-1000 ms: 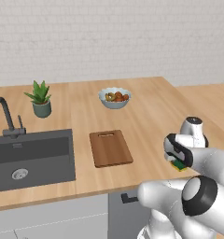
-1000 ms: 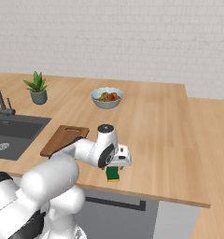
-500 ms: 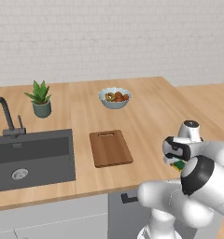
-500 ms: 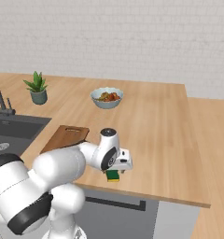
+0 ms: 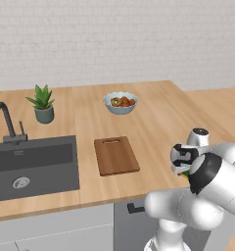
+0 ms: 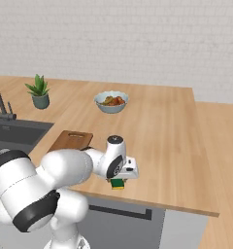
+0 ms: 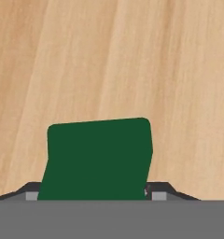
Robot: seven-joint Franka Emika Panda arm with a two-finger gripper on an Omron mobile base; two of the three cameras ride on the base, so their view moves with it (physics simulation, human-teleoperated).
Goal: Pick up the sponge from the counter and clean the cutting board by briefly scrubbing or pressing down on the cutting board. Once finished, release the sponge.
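Note:
The sponge (image 6: 117,184) lies near the counter's (image 6: 162,131) front edge, right of the cutting board (image 6: 72,140). Its dark green layer (image 7: 97,158) faces the hand camera, slightly skewed. My gripper (image 6: 118,180) points straight down over it, and both fingertips (image 7: 157,194) stand open at the sponge's sides, so the gripper is not yet shut on it. In the left base view the hand (image 5: 182,161) hides most of the sponge, leaving a green sliver (image 5: 186,171). The brown cutting board (image 5: 116,155) lies bare to the left, its handle slot at the far end.
A bowl of fruit (image 5: 120,102) stands behind the board and a potted plant (image 5: 42,104) at the back left. The dark sink (image 5: 36,164) with its faucet (image 5: 4,120) lies left of the board. The counter's front edge (image 6: 152,203) runs just below the sponge.
The hand has moved down and nearer over the sponge. The arm's elbow and upper links have swung around behind it. The sponge has not visibly moved.

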